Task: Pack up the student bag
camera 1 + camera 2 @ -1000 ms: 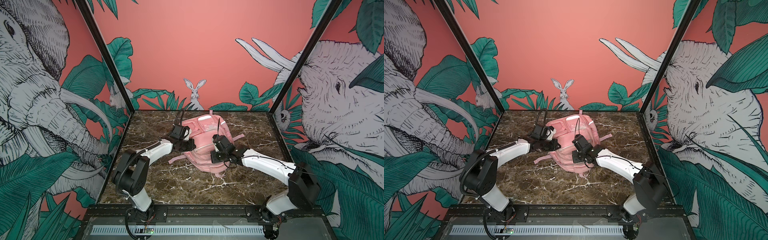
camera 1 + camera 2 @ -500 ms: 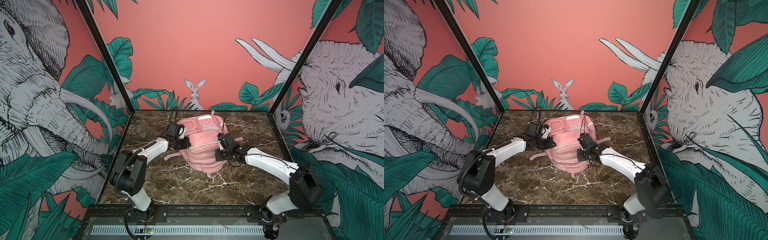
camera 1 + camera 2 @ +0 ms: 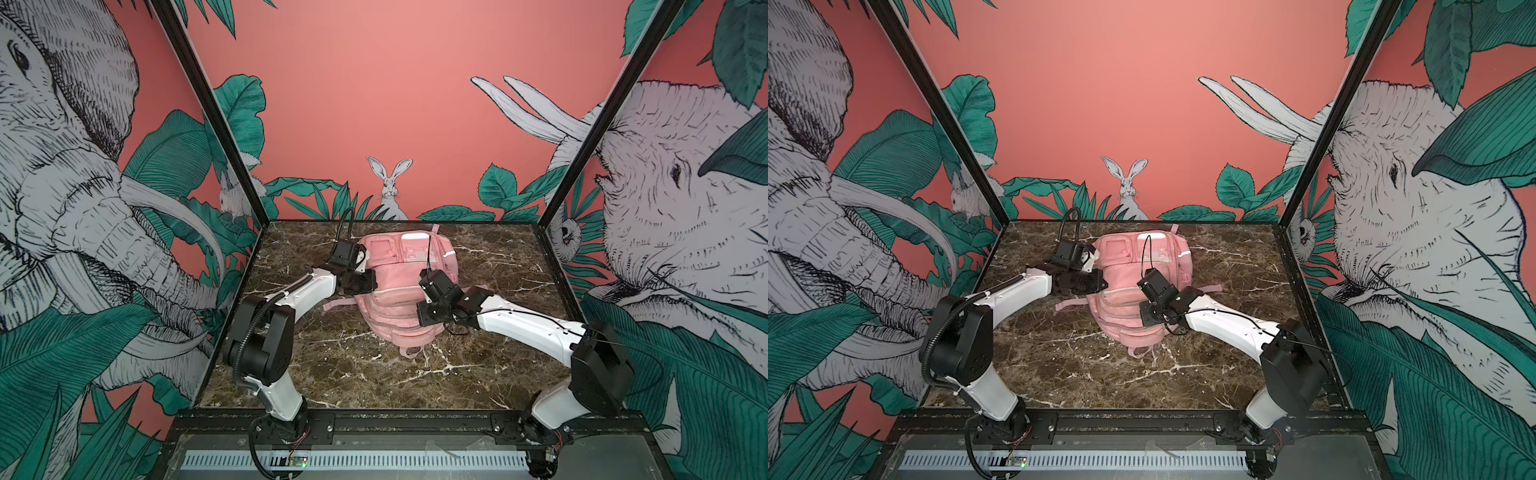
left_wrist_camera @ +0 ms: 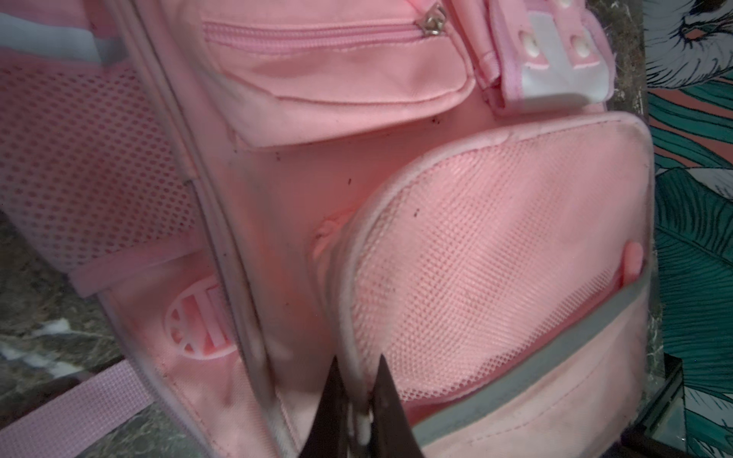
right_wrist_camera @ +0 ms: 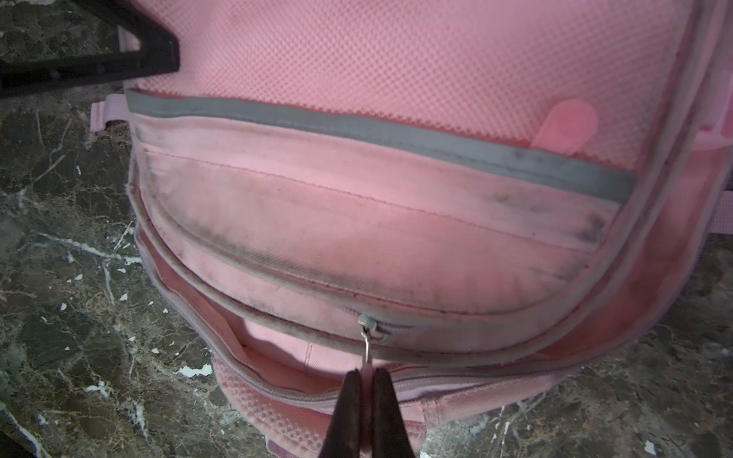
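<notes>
Marble tabletop point(image 3: 353, 374) bears student bag point(image 3: 399, 291) between mural walls point(image 3: 374, 83).

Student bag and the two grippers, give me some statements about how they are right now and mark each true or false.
1. The student bag lies on the marble tabletop. True.
2. The right gripper is shut on a zipper pull. True.
3. The left gripper hangs open above the bag, touching nothing. False: it pinches the piped edge of the mesh pocket.
4. The zip at the right gripper is closed all the way. False: a gap shows on one side of the slider.
5. A grey strip runs across the bag's front. True.
</notes>
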